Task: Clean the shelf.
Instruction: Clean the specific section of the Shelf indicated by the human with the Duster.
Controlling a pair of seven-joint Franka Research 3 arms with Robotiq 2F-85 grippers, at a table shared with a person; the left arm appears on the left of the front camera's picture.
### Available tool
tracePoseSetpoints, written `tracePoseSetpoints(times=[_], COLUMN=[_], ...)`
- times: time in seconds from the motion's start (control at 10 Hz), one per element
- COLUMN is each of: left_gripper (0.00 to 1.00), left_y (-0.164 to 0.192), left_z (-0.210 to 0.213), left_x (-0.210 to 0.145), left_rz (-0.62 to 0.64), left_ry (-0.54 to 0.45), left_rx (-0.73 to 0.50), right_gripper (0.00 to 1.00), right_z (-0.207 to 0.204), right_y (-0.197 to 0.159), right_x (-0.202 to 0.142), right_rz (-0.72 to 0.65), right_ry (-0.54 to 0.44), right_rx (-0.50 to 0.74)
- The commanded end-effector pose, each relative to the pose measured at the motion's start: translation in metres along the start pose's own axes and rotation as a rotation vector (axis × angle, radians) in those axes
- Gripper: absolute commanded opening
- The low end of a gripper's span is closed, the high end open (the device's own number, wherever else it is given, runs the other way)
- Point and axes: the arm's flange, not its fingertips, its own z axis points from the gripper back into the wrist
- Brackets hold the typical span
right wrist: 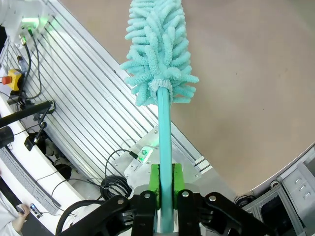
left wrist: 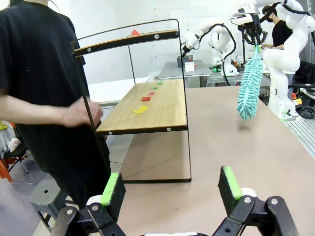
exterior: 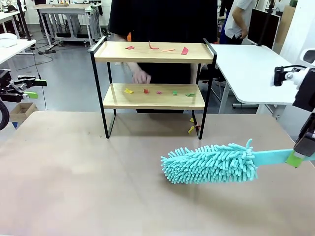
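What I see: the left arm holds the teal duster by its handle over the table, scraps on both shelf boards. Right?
Wrong arm. The right fingers clamp the duster by its handle, as the right wrist view shows; the left fingers stand open and empty. The rest holds.

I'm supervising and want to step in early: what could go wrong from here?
1. A person's hand is at the far side of the two-tier wooden shelf with a black frame; a sweep of the fluffy teal duster could strike it.
2. The right gripper pinches only the end of the duster's thin handle, so pressing may twist it loose.
3. The free-standing shelf might slide or tip if pushed.
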Motion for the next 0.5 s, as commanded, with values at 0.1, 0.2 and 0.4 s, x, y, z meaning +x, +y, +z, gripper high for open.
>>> tracePoseSetpoints(times=[0.1,0.2,0.4], left_gripper=[1.0,1.0,1.0], left_y=[-0.0021,-0.0021,-0.0021], left_z=[0.0,0.0,0.0], left_x=[0.0023,0.0023,0.0023], left_rz=[-0.01,-0.01,-0.01], left_ry=[0.007,0.007,0.007], left_rx=[-0.008,-0.008,-0.008], right_gripper=[0.14,0.14,0.14], right_z=[0.0025,0.0025,0.0025], right_y=[0.002,0.002,0.002], right_x=[0.0022,0.0022,0.0022], right_rz=[-0.011,-0.011,-0.011], right_ry=[-0.016,-0.016,-0.016], right_rx=[0.006,0.006,0.006])
